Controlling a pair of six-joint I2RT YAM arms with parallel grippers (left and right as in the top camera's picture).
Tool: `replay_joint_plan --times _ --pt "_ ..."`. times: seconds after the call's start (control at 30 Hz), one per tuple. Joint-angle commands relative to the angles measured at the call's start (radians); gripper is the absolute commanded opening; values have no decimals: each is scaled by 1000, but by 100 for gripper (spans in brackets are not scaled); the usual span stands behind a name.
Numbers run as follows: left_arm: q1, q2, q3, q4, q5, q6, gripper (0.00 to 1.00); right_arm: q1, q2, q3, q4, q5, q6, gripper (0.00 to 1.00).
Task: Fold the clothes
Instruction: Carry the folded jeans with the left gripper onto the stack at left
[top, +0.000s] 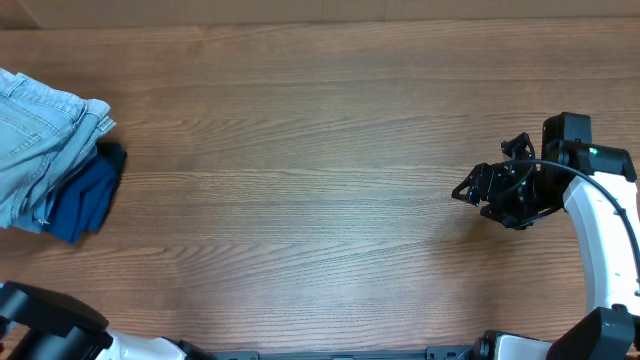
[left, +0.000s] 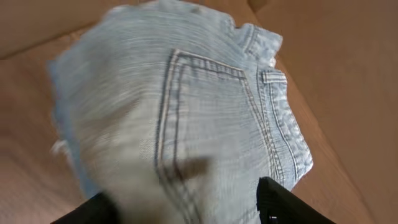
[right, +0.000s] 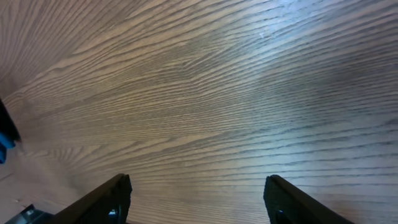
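— Describe yourself.
— My right arm (top: 603, 235), at three o'clock, is white. My right gripper (top: 462, 191) is black, with a black cable (top: 565, 166) and a green light (top: 593, 152).
— Your left arm (top: 45, 315)?
— Black, then white, at seven o'clock.

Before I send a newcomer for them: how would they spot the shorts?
Go to the wooden table's left edge in the overhead view, where two garments lie piled. The denim shorts are the pale, faded blue ones with stitched pockets, partly over the dark navy garment.
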Motion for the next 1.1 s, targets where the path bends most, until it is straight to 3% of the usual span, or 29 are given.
replay_joint_plan --times 0.0,0.07,0.1,0.2,0.23,0.27,0.3,0.33,0.4,0.53,0.63,0.7,0.87,0.93,1.03,1.07 --pt "51 -174 27 -26 -11 -41 92 7 -3 17 3 36 -9 73" --pt "52 -244 27 -8 -13 -39 94 7 -3 17 9 37 -9 73" --pt "42 -260 27 4 -10 -21 100 7 -3 17 10 37 -9 73" --pt "-39 -243 27 15 -7 91 100 7 -3 17 11 37 -8 73" --pt "-74 -213 27 14 -7 130 92 7 -3 17 10 37 -8 73" --pt "-102 -176 27 14 -13 144 62 7 -3 17 9 37 -8 73" --pt "-124 -127 27 21 -13 144 26 7 -3 17 6 37 -8 73" --pt "-137 -82 27 27 -13 144 4 7 -3 17 5 37 -8 73" --pt "-166 74 27 50 -14 142 4 7 -3 17 6 37 -3 73" --pt "-188 360 27 60 -144 12 4 7 -3 17 -15 33 4 73" --pt "-200 555 27 35 -86 -3 4 7 -3 17 -36 33 4 73" --pt "-210 595 27 19 -66 10 4 7 -3 17 -47 34 3 73" --pt "-213 438 137 -95 -56 93 6 7 -3 17 -47 34 0 73" --pt "-216 298 232 -219 -101 145 18 7 -3 17 -46 34 0 73" --pt "-234 61 297 -374 -163 140 47 7 -3 17 -30 34 -1 74" --pt "-247 -11 297 -424 -165 129 49 7 -3 17 -23 34 -1 77"
